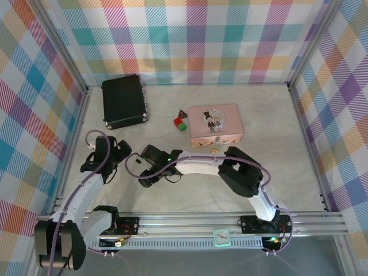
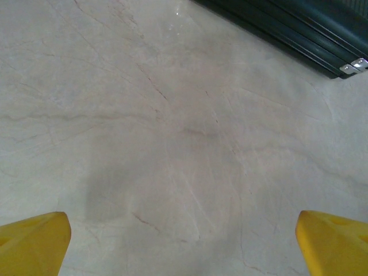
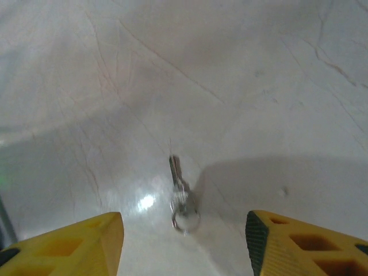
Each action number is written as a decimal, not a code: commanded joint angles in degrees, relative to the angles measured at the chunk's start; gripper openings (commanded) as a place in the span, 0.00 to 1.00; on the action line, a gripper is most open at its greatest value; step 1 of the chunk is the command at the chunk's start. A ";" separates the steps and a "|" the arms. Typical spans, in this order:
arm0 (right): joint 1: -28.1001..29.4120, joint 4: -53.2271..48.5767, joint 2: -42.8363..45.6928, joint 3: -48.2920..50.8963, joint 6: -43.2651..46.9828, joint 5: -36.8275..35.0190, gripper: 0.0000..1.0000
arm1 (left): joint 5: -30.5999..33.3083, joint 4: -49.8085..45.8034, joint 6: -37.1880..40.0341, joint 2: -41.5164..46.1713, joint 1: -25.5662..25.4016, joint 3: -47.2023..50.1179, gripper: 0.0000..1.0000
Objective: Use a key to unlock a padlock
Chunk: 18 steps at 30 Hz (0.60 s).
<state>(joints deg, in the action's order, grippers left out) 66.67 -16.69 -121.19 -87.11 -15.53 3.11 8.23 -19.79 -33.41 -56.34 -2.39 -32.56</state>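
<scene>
We judge the step in hand to be the first one, picking up the key: the right gripper (image 3: 183, 233) hangs low over the pale marbled table (image 1: 287, 172) with its 2 yellow fingers (image 3: 86, 241) set moderately apart, 1 on each side of the tiny thin grey metal key (image 3: 180, 194), which lies flat on its side with its small ring toward the camera and its blade pointing away. Neither finger touches it, so nothing is held. The little brass-coloured padlock (image 1: 215, 150) with its silver shackle sits well apart from the key, just in front of the pink rectangular box (image 1: 214, 123) near the middle of the table, untouched. The left gripper (image 2: 184, 247) has its jaws spread as wide as they go over bare table, with the black hard case (image 2: 299, 29) off ahead of it. As we read it, the next move calls for the right fingers to drop the last bit and pinch the key at its head, squarely enough that the blade sticks out straight; a thing this flat could slip or skate away. The left arm would then need to steady the padlock
</scene>
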 commanded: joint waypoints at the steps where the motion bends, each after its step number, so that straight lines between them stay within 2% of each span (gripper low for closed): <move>1: 1.44 -4.01 -3.87 -4.83 2.93 -3.70 0.55 | -7.11 5.65 0.48 -1.05 2.76 -1.95 1.00; 5: 3.23 -8.19 -6.19 -8.04 4.56 -7.28 0.49 | -9.11 6.96 -0.38 -0.43 5.00 -1.12 1.00; 10: 4.49 -11.40 -5.64 -6.75 4.84 -11.61 0.47 | -9.11 7.05 -0.18 1.02 5.67 -0.49 1.00; 18: 5.22 -12.39 -4.94 -4.19 4.72 -13.70 0.36 | -9.02 7.11 -0.15 0.22 5.95 -0.45 1.00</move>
<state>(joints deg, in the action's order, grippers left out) 71.46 -23.51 -126.80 -93.41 -11.09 -9.32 -0.01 -13.32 -33.50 -56.18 2.79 -32.73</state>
